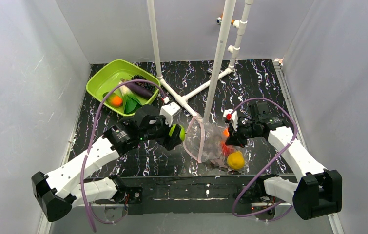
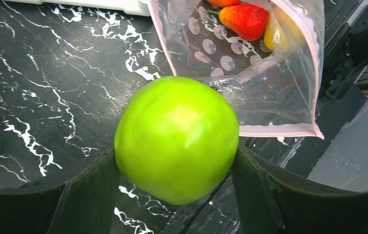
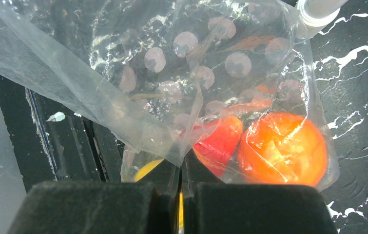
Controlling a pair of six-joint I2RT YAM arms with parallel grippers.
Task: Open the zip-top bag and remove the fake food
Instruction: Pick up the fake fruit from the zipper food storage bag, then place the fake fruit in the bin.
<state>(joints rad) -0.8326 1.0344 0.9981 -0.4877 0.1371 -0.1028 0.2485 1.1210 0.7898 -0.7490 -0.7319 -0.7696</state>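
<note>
Your left claw: grasps the green apple, just outside the zip-top bag mouth.
Your right claw: clenched on the bag's plastic, centre of the top view.
Inside bag: orange, red piece, lemon.

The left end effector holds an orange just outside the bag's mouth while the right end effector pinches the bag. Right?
Not quite: the left end effector holds a green apple, not an orange, as the left wrist view shows. It is just outside the zip-top bag's mouth, and the right end effector pinches the bag.
</note>
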